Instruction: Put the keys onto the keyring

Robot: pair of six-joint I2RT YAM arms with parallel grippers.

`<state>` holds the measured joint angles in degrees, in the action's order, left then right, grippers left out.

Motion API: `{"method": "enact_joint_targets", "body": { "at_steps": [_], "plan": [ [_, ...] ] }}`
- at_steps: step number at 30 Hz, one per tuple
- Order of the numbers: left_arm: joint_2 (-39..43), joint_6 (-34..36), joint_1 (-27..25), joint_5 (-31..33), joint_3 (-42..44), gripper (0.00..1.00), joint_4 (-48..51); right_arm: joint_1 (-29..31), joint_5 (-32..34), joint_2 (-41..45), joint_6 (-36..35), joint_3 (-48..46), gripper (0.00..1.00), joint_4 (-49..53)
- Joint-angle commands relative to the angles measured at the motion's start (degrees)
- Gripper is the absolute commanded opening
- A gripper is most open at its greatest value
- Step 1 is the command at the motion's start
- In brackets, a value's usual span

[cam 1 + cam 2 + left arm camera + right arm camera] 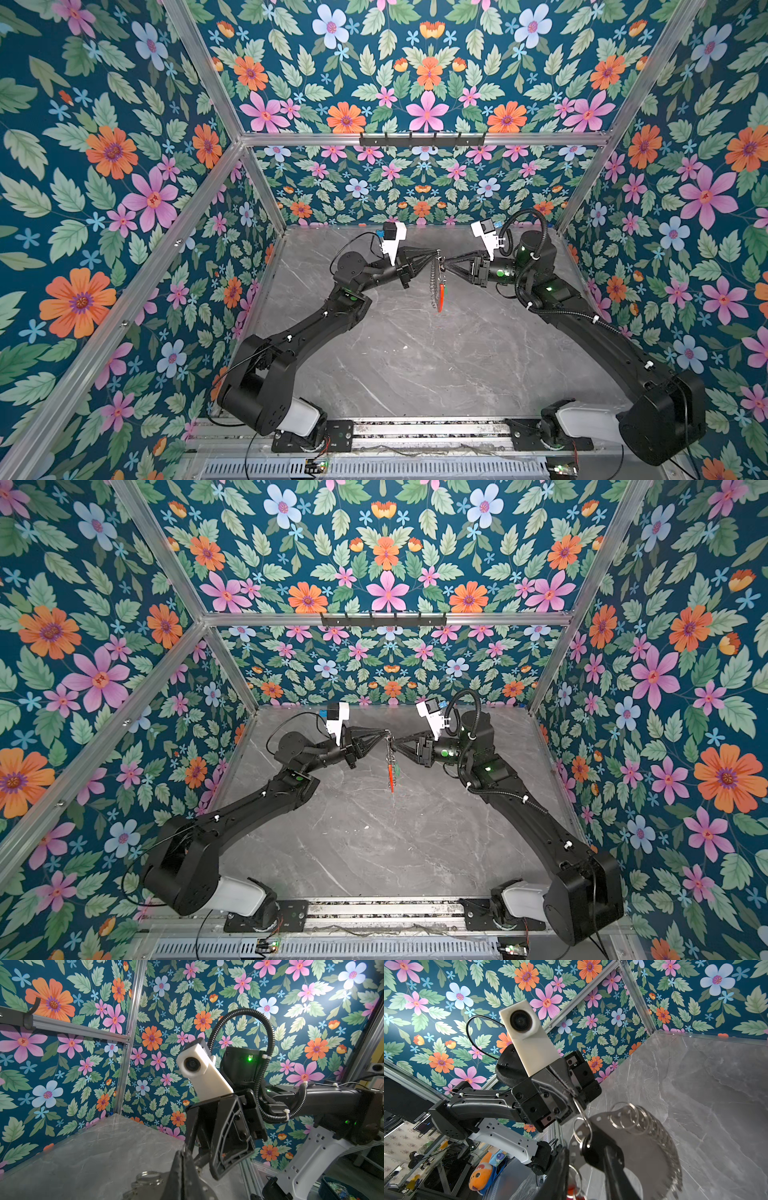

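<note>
Right gripper point(585, 1148) (jaws part-spread) straddles the black-fob key point(591, 1157); left gripper point(574, 1094) pinches a split ring point(580, 1109) on the keyring point(643, 1147).

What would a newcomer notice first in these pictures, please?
The loud floral wallpaper on every wall comes first. Then both arms meet mid-air above the grey marble tabletop, where the left gripper pinches a split ring and the keyring dangles edge-on beside the right gripper.
</note>
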<state>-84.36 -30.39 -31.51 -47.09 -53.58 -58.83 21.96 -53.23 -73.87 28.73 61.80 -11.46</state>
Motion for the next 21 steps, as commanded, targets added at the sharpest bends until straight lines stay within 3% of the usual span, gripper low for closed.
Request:
{"method": "enact_joint_targets", "body": {
  "at_steps": [1, 10, 19, 21],
  "plan": [
    [-0.6, -2.9, 0.1, 1.3, -0.6, 0.0, -5.4, 0.3, -1.0, -0.4, 0.5, 0.4, 0.3, -2.5],
    [-2.4, -7.0, 0.1, 1.5, -0.9, 0.0, -9.6, 0.5, 1.4, -0.9, -3.3, 2.8, 0.17, 2.4],
    [-1.9, -6.9, 0.1, 1.0, -1.0, 0.0, -9.6, 0.5, 4.7, 0.2, -7.3, 4.5, 0.0, 7.6],
    [-1.8, -6.5, 0.1, 1.0, -1.1, 0.0, -9.4, 0.5, 4.9, 0.4, -7.5, 4.6, 0.0, 8.0]
  ]
}}
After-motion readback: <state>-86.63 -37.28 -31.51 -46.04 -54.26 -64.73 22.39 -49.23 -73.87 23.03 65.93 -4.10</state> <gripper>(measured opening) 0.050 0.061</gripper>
